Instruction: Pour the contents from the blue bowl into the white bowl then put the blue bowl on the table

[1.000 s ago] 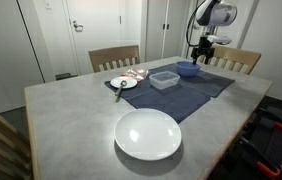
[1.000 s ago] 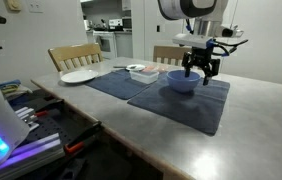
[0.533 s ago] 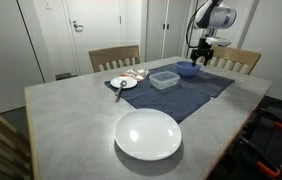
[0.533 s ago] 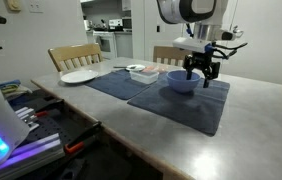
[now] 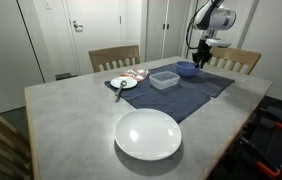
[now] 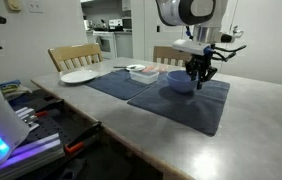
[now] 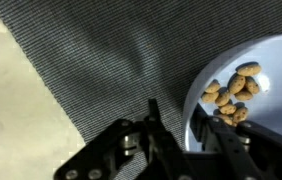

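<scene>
Blue bowl (image 6: 179, 83) on dark blue mat (image 6: 166, 103), near mat's far edge; brown pellets (image 7: 233, 92) inside. Pincer (image 7: 188, 120) straddles bowl rim, jaws close-set; whether clamped, cannot tell.

Upright blue bowl (image 6: 178, 84), brown pieces (image 7: 233, 90) inside
</scene>
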Robot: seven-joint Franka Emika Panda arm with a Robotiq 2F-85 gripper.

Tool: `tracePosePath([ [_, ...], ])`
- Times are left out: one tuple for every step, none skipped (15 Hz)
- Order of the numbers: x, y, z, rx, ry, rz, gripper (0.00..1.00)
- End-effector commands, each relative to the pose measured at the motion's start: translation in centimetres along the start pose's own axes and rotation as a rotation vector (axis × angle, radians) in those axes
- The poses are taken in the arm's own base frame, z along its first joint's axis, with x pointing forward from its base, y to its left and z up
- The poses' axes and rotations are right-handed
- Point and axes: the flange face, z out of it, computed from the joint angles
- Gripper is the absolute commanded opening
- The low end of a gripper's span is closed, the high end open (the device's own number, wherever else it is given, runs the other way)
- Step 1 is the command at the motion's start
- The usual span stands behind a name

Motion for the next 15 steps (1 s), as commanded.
tracePosePath([
  [-0.3, -0.3, 0.2, 0.022, 0.005, 0.001, 0.05],
  [-0.2, -0.5, 0.0, 0.025, 0.002, -0.004, 0.02],
  [-0.2, -0.7, -0.2, 0.026, -0.004, -0.007, 0.00],
  [-0.2, -0.8, -0.5, 0.023, -0.008, -0.005, 0.00],
  [0.0, -1.0, -1.3, 0.024, -0.006, -0.006, 0.00],
  [0.0, -1.1, -1.8, 0.019, -0.007, -0.004, 0.02],
  [-0.1, -1.1, -2.3, 0.013, -0.008, -0.006, 0.00],
  [0.0, -1.0, -2.7, 0.004, -0.010, -0.005, 0.01],
  [-0.1, -1.0, -3.1, -0.001, -0.012, -0.003, 0.01],
  [-0.1, -1.0, -3.7, -0.009, -0.016, -0.003, 0.01],
  [-0.1, -1.1, -4.1, -0.015, -0.019, -0.005, 0.01],
  [0.0, -1.2, -4.6, -0.024, -0.022, -0.006, 0.01],
  [0.0, -1.2, -5.2, -0.031, -0.024, -0.008, 0.01],
  [0.0, -1.4, -5.7, -0.040, -0.026, -0.012, 0.01],
  [0.0, -1.5, -6.2, -0.055, -0.029, -0.014, 0.01],
])
